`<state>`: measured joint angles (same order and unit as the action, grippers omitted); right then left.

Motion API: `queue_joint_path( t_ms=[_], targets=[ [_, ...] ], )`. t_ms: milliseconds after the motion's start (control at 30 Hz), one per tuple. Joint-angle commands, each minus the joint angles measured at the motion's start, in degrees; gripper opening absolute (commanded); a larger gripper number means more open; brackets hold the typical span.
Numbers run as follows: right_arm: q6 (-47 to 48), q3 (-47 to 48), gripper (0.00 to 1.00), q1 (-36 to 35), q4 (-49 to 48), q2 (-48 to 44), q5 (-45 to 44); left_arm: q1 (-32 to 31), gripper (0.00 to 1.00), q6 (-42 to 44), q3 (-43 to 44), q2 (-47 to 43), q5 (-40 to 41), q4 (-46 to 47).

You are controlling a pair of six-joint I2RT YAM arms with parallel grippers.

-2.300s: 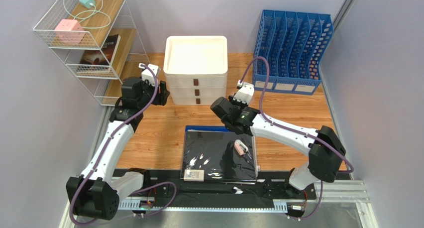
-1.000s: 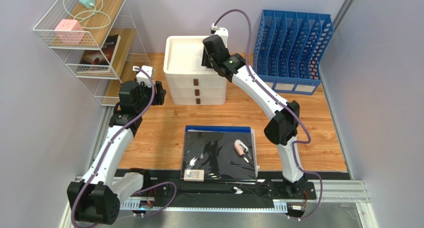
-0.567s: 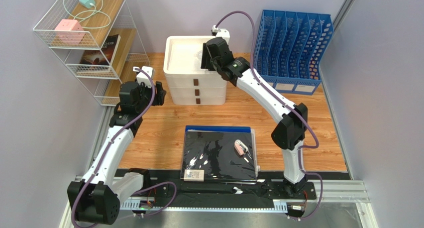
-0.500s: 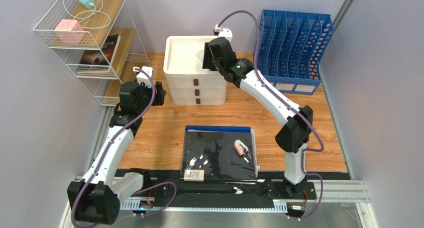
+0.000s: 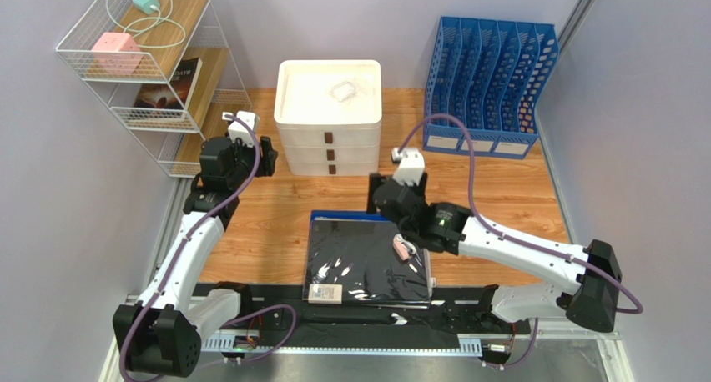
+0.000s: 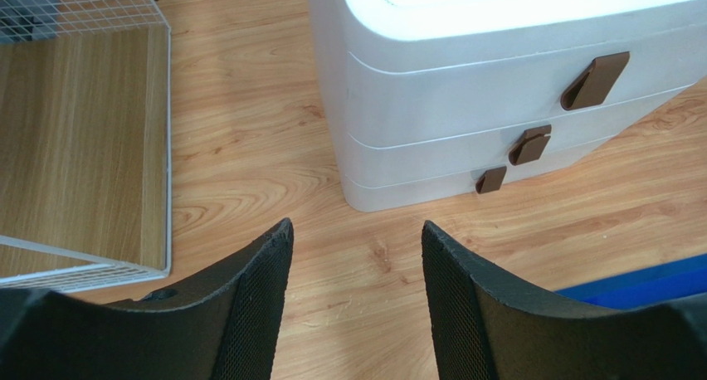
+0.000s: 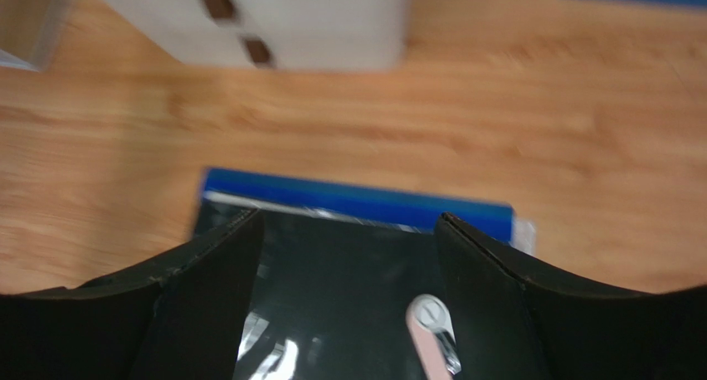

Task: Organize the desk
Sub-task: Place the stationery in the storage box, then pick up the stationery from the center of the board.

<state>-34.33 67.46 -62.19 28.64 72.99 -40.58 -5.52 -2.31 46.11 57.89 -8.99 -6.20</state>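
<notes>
The desk (image 5: 501, 190) is a light wooden tabletop. Near its front edge lies a black plastic-wrapped folder (image 5: 359, 257) with a blue far edge. On the folder rest a small pink and silver item (image 5: 403, 249) and a white label (image 5: 324, 293). My right gripper (image 5: 380, 205) hangs open over the folder's far edge, holding nothing; in the right wrist view the pink item (image 7: 431, 338) shows below the right gripper (image 7: 348, 221). My left gripper (image 5: 265, 155) is open and empty over bare wood, left of the white drawer unit (image 5: 328, 123); the left wrist view shows the left gripper (image 6: 355, 231).
A small clear packet (image 5: 343, 91) lies on top of the drawer unit. A blue file rack (image 5: 488, 82) stands at the back right. A white wire shelf (image 5: 146, 73) with a pink box, a cable and a book stands at the back left.
My right arm came back from the top of the drawer unit to above the black folder, and its jaws opened. A clear packet now lies on the drawer unit. The left arm stayed still.
</notes>
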Motion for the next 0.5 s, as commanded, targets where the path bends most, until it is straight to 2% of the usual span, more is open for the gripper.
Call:
queue_joint_path(
  t_ms=[0, 67, 167, 333, 467],
  targets=[
    [-20.2, -21.8, 0.82, -4.2, 0.8, -6.6, -8.9, 0.2, 0.64, -0.7, -0.1, -0.4, -0.1, 2.9],
    [-26.0, -25.6, 0.82, -7.1, 1.2, -8.5, -10.4, 0.2, 0.64, -0.7, 0.1, 0.3, -0.1, 2.9],
    [-29.4, -29.0, 0.82, -10.6, 2.8, -7.5, -12.0, 0.2, 0.64, -0.6, 0.4, 1.0, -0.1, 2.8],
    [-32.8, -26.8, 0.83, -12.6, 8.2, -2.9, -13.8, 0.2, 0.64, -0.7, 0.5, 0.9, 0.6, 2.6],
    [-32.6, -27.1, 0.83, -13.7, 6.6, -0.9, -12.8, 0.2, 0.64, -0.6, 0.4, 0.6, 1.0, 2.5]
  ],
)
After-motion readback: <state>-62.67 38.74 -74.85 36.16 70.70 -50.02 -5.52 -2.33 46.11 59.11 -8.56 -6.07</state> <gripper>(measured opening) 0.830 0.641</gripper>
